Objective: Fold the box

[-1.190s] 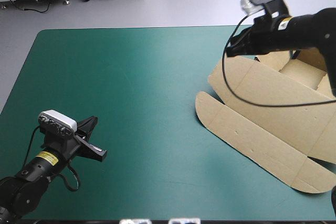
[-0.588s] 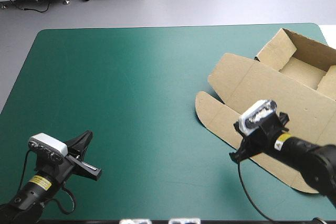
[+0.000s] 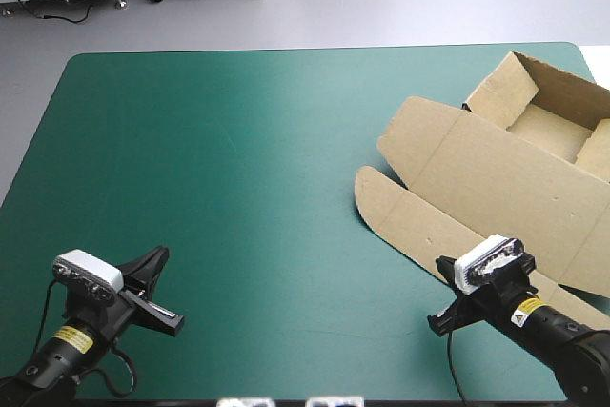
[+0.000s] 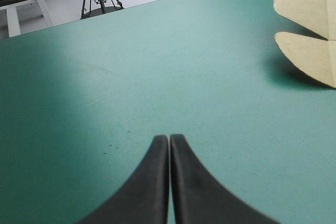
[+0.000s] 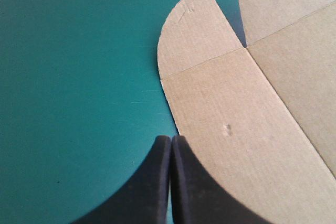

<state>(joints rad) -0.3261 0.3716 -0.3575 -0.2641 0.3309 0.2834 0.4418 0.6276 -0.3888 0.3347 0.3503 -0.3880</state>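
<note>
Drawn back toward the table's near edge since just before: right gripper (image 5: 170,139), black fingers pressed together into one pointed arch, nothing between them. Just ahead of the tips, the long cut edge of the box's flat lid panel (image 5: 231,129) — matte brown board, finely ribbed, with two tiny dents in its face. Hard to say whether touching the board or hovering over it. Farther along that edge, a rounded end flap (image 5: 194,30), set off from the panel by a straight crease.

Hardly shifted over the same span: left gripper (image 4: 169,138), likewise closed to a single seam, well above bare cloth near the near-left corner and well apart from the board.

Beyond both, the box (image 3: 477,178) on the right half of the table: lid spread flat toward the middle, rounded tabs at both ends, and at the far right corner an open tray (image 3: 553,131) with thin walls raised around a square floor.

Underneath it all, smooth teal-green cover (image 3: 238,169) with faint scuffs.
</note>
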